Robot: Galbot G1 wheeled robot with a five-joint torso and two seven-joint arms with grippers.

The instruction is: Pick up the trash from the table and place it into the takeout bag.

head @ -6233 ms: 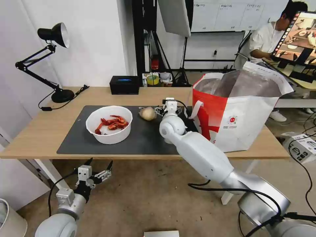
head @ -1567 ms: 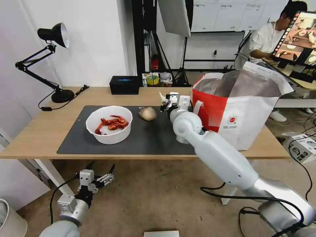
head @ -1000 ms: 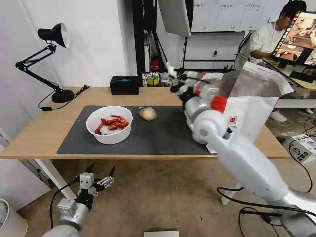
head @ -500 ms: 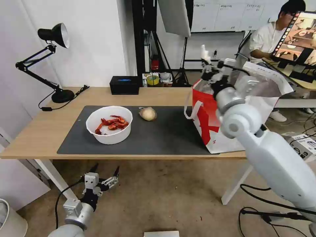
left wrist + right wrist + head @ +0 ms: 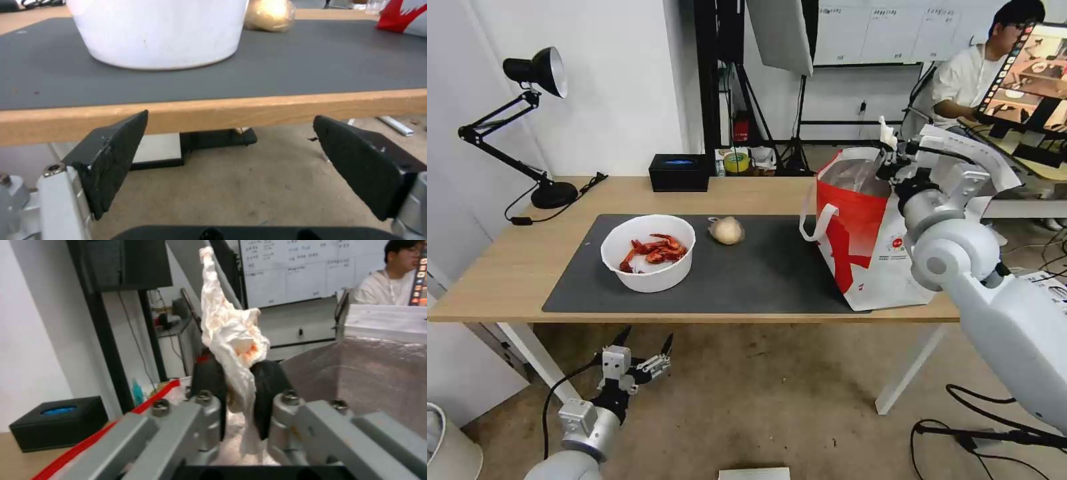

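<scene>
My right gripper [image 5: 889, 150] hangs above the open mouth of the takeout bag [image 5: 860, 247] and is shut on a crumpled white tissue [image 5: 231, 326] with orange stains. The tissue [image 5: 885, 132] sticks up from the gripper [image 5: 236, 386]. The bag's foil lining [image 5: 369, 380] lies just behind the fingers. On the dark mat [image 5: 740, 280] of the table [image 5: 507, 267] stand a white bowl of red crayfish shells [image 5: 648, 252] and a beige wrapped lump [image 5: 727, 231]. My left gripper [image 5: 644, 353] waits open in front of the table's front edge [image 5: 231, 110], with the bowl [image 5: 155, 30] ahead of it.
A black tissue box [image 5: 679, 171] sits at the table's back edge and a black desk lamp [image 5: 527, 113] at the back left. A person sits at a desk behind the bag. The bag fills the table's right end.
My right arm lifted the tissue from the mat beside the lump and swung it right and up, to above the bag's opening. The left gripper stayed in front of the table, at about the height of its top.
</scene>
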